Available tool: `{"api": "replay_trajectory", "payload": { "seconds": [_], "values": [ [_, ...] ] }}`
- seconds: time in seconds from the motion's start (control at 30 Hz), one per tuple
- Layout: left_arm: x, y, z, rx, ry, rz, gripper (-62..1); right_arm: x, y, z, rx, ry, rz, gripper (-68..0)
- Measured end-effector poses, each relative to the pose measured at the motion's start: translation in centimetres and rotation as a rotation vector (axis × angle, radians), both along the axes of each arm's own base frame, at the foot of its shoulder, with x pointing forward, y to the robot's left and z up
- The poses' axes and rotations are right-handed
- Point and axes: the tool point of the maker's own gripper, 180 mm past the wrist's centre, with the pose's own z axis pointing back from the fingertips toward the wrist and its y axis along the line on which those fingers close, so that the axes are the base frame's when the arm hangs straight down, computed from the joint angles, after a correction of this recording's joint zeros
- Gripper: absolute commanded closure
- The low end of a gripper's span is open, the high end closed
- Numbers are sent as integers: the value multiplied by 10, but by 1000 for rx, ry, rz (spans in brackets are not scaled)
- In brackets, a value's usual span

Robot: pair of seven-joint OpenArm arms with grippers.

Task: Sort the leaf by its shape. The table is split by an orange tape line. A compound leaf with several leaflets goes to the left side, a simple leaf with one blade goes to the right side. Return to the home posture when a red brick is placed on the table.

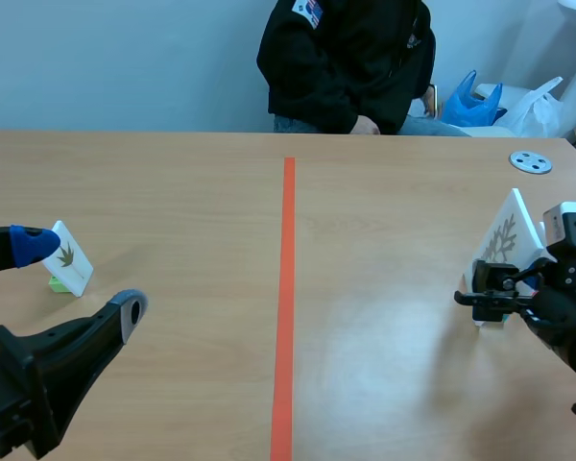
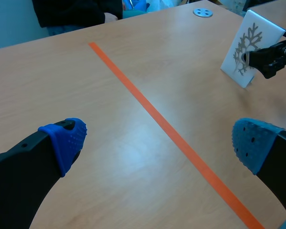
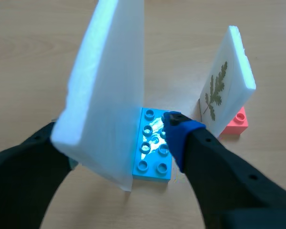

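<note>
logged left gripper (image 1: 82, 279) wide open, empty, just beside small leaf card (image 1: 72, 257) on the table's left half. noted right gripper (image 3: 119, 136) low on the right half, fingers apart, straddling white card (image 3: 105, 81) standing on blue brick (image 3: 152, 143). saw blue pad (image 3: 181, 136) over the studs, a visible gap short of the card face: not clamped, nothing held. found card upright, thin way across the finger gap, broad faces toward the fingers; judged ready for a straight squeeze by this nearer arm. read branching, many-lobed leaf print (image 1: 502, 240); judged likely compound, not certain. spotted second card (image 3: 226, 83) on pink brick (image 3: 236, 121) farther ahead. placed orange tape line (image 1: 286, 288) well apart, toward the robot's left.
</note>
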Motion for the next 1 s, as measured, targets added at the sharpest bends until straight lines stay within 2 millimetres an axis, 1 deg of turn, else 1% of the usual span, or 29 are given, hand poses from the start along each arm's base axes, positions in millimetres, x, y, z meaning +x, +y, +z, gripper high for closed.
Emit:
{"api": "replay_trajectory", "payload": {
  "seconds": [0.1,0.17,0.23,0.33,0.43,0.5,0.6,0.73,0.8,0.9,1.0],
  "values": [
    [0,0,0,0,0,0,-623,2,-7,7,-3,-21,-18,-509],
    [0,0,0,0,0,0,-623,4,-17,18,-11,-49,-43,-582],
    [0,0,0,0,0,0,-623,5,-27,31,-22,-84,-66,-634],
    [0,0,0,0,0,0,-623,6,-35,55,-45,-141,-80,-667],
    [0,0,0,0,0,0,-623,5,-35,77,-66,-182,-72,-669],
    [0,0,0,0,0,0,-623,4,-32,91,-80,-190,-57,-669],
    [0,0,0,0,0,0,-623,-1,-26,117,-110,-218,-25,-669],
    [0,0,0,0,0,0,-623,-15,-13,151,-161,-245,48,-669],
    [0,0,0,0,0,0,-623,-27,2,158,-188,-227,137,-669],
    [0,0,0,0,1,0,-623,-45,22,162,-229,-185,234,-669],
    [0,0,0,0,0,0,-623,-66,42,157,-236,-138,325,-669]
  ]
}}
